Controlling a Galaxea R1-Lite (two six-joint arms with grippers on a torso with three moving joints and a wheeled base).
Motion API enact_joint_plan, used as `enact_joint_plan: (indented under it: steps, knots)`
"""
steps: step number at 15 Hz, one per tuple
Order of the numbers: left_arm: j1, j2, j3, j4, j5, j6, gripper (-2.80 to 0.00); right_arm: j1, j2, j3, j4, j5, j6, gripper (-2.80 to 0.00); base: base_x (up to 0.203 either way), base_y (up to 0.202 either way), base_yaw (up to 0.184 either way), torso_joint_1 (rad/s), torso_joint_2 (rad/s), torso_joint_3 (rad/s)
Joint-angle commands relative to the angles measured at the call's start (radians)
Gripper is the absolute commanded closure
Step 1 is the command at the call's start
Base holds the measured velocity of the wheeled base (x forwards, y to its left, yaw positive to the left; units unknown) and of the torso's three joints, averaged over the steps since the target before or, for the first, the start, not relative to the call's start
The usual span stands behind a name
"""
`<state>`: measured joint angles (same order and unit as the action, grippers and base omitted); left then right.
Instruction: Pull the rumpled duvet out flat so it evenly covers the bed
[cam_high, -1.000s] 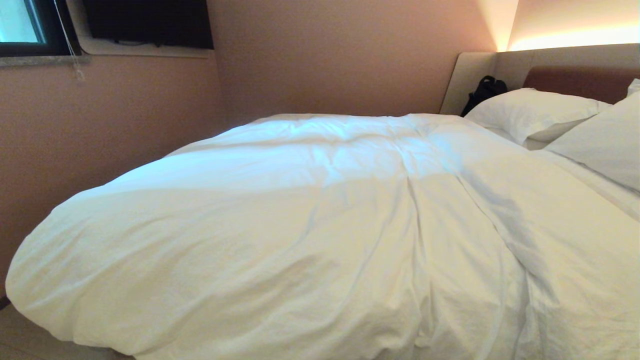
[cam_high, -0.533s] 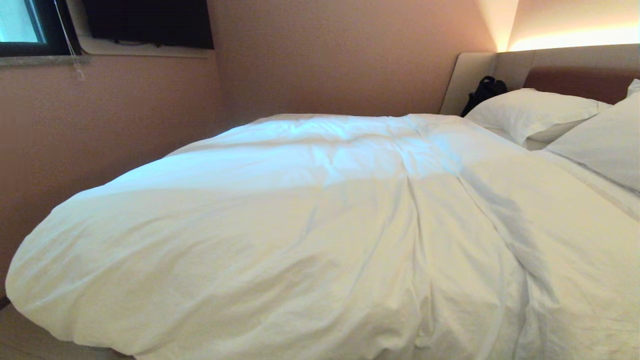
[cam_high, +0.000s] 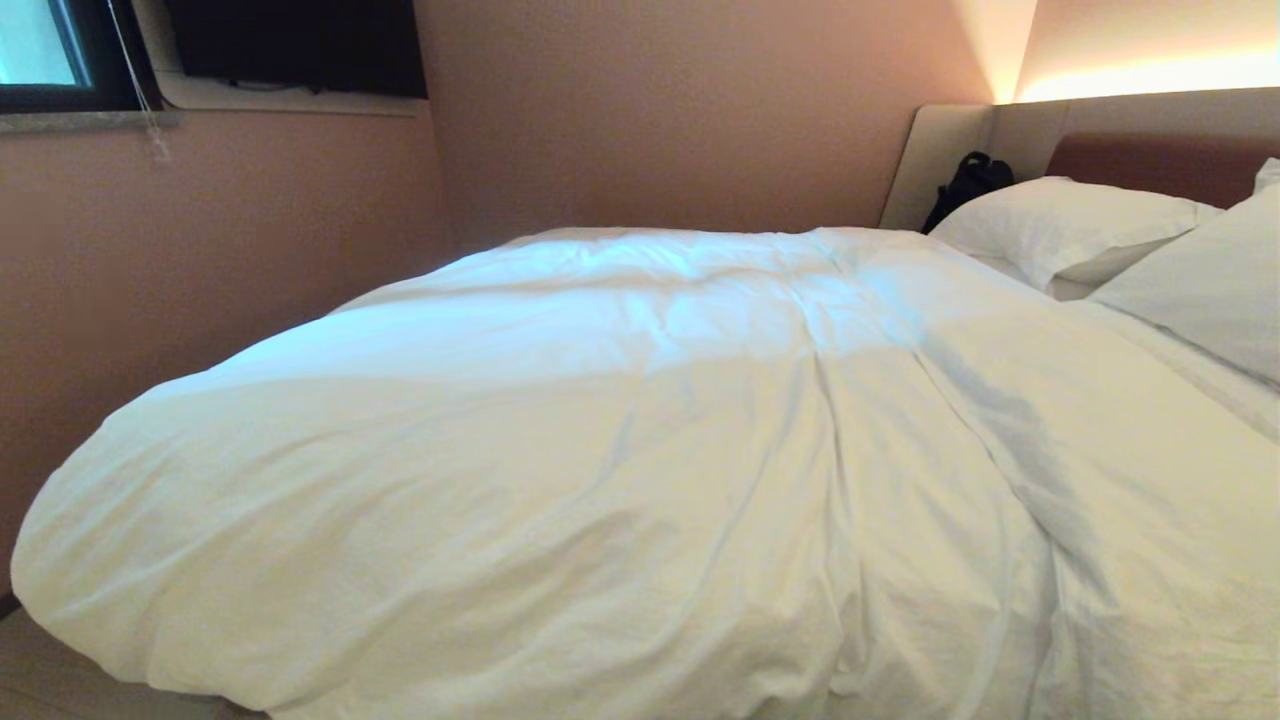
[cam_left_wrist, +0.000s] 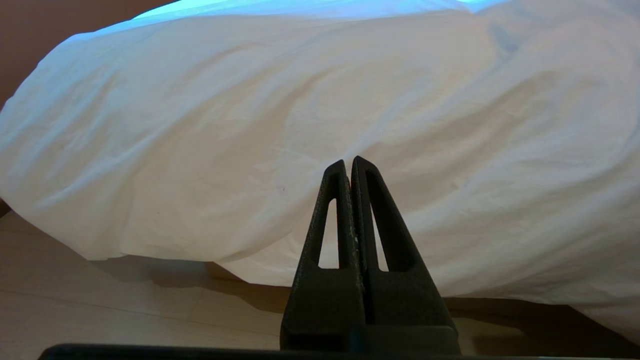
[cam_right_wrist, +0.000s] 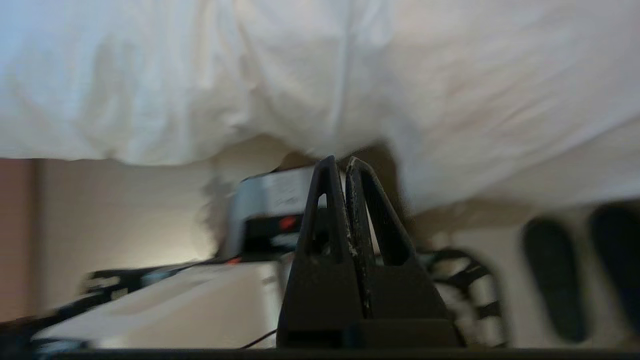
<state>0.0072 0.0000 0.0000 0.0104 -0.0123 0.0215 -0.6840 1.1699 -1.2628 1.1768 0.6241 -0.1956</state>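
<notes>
The duvet (cam_high: 620, 470) is spread puffy and creased over the bed (cam_high: 1160, 160); both the left gripper (cam_left_wrist: 348, 165) and right gripper (cam_right_wrist: 340, 165) are seen pinched closed, nothing held

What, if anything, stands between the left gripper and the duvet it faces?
Nothing visible does. In the left wrist view the left gripper, jaws shut and empty, points straight at the hanging side of the duvet, with only open air between them above the floor.
</notes>
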Motion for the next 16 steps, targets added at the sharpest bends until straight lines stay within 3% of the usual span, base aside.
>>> enact_joint_plan:
  steps: [1,4,7,13,14,16]
  knots:
    - [0.000,0.000,0.000,0.000,0.000,0.000,0.00,0.106,0.015,-0.001,0.008,-0.039,0.649,0.00,0.000,0.000,0.000,0.000,0.00,0.000]
    - [0.000,0.000,0.000,0.000,0.000,0.000,0.00,0.238,0.022,0.002,0.035,-0.114,0.754,0.00,0.000,0.000,0.000,0.000,0.00,0.000]
    - [0.000,0.000,0.000,0.000,0.000,0.000,0.00,0.375,0.017,0.003,0.097,-0.138,0.765,0.00,0.000,0.000,0.000,0.000,0.00,0.000]
    - [0.000,0.000,0.000,0.000,0.000,0.000,0.00,0.787,-0.097,0.011,0.133,-0.111,0.726,0.00,0.000,0.000,0.000,0.000,0.00,0.000]
    - [0.000,0.000,0.000,0.000,0.000,0.000,0.00,0.822,-0.130,0.017,0.132,-0.116,0.719,0.00,0.000,0.000,0.000,0.000,0.00,0.000]
    - [0.000,0.000,0.000,0.000,0.000,0.000,0.00,0.840,-0.192,0.054,0.132,-0.146,0.616,0.00,0.000,0.000,0.000,0.000,0.00,0.000]
